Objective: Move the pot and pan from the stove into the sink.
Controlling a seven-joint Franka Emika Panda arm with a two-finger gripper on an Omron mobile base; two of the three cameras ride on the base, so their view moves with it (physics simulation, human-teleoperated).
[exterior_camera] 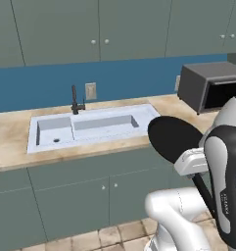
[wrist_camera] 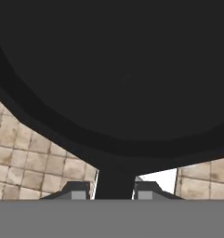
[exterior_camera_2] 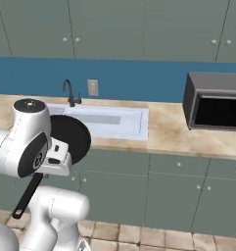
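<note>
Counter (exterior_camera: 11,142) — microwave (exterior_camera: 210,86) beside sink (exterior_camera: 90,128).

Black pan (exterior_camera: 171,137), white sink (exterior_camera: 90,128), beige counter (exterior_camera_2: 173,128), blue wall (exterior_camera: 41,86)

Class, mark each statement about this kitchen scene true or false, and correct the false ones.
1. The gripper is shut on the handle of the flat round black frying pan. True.
2. The pan lies in the wide white rectangular sink. False: it is held up in the air, in front of the counter.
3. A dark curved faucet stands behind the sink. True.
4. The grey microwave has its door shut. False: it stands open.
</note>
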